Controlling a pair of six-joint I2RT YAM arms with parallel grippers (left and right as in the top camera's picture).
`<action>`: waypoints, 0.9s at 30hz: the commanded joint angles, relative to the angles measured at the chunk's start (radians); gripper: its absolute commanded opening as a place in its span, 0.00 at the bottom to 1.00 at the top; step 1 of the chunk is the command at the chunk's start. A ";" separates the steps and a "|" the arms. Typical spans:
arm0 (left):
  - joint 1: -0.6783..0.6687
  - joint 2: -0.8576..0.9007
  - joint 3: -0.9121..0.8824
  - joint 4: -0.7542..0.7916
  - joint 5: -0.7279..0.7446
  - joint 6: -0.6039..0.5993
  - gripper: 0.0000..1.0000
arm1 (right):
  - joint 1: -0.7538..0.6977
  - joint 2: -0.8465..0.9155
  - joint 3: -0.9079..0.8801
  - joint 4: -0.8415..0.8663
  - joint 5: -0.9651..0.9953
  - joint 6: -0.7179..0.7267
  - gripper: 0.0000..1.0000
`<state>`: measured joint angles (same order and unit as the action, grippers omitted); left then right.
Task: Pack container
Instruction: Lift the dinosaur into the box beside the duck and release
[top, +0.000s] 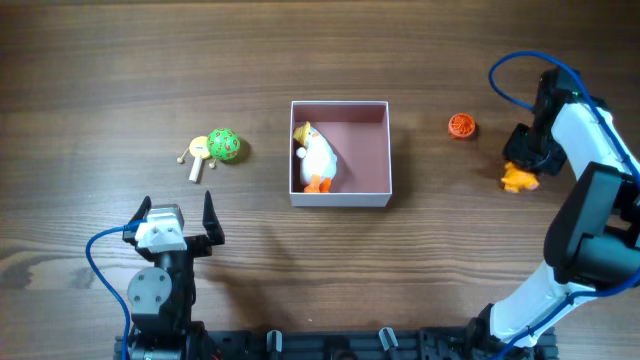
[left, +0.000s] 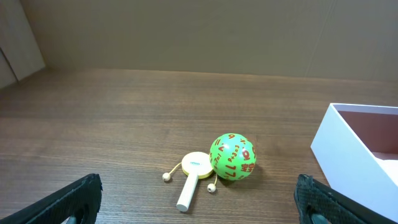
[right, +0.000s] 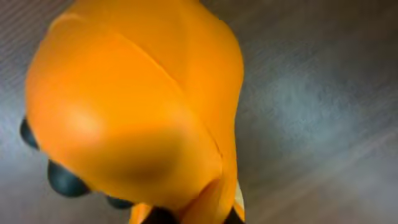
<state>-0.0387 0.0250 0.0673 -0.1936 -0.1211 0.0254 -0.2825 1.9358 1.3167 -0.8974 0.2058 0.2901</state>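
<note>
The container (top: 338, 199) is a small square box with white walls and a pink inside, at the table's middle. A white duck toy (top: 317, 158) with orange feet lies in its left half. The container's white corner also shows in the left wrist view (left: 348, 155). My right gripper (top: 524, 160) is at the right side, shut on an orange toy (top: 518, 179) low at the table; that orange toy (right: 137, 106) fills the right wrist view. My left gripper (top: 175, 228) is open and empty near the front left (left: 199, 211).
A green ball with red marks (top: 224, 145) (left: 232, 157) and a yellow rattle drum with a white handle (top: 199, 152) (left: 194, 174) lie together left of the container. A small orange ball (top: 461, 125) lies right of the container.
</note>
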 joint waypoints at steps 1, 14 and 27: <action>0.005 -0.009 -0.008 0.003 0.016 0.016 1.00 | 0.003 -0.048 0.100 -0.093 -0.024 0.019 0.04; 0.005 -0.009 -0.008 0.003 0.016 0.016 1.00 | 0.267 -0.526 0.244 -0.300 -0.305 0.069 0.04; 0.005 -0.009 -0.008 0.003 0.016 0.016 1.00 | 0.865 -0.338 0.171 -0.077 -0.098 0.179 0.04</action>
<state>-0.0387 0.0250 0.0669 -0.1936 -0.1211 0.0254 0.5236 1.5021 1.5188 -0.9882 0.0154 0.4080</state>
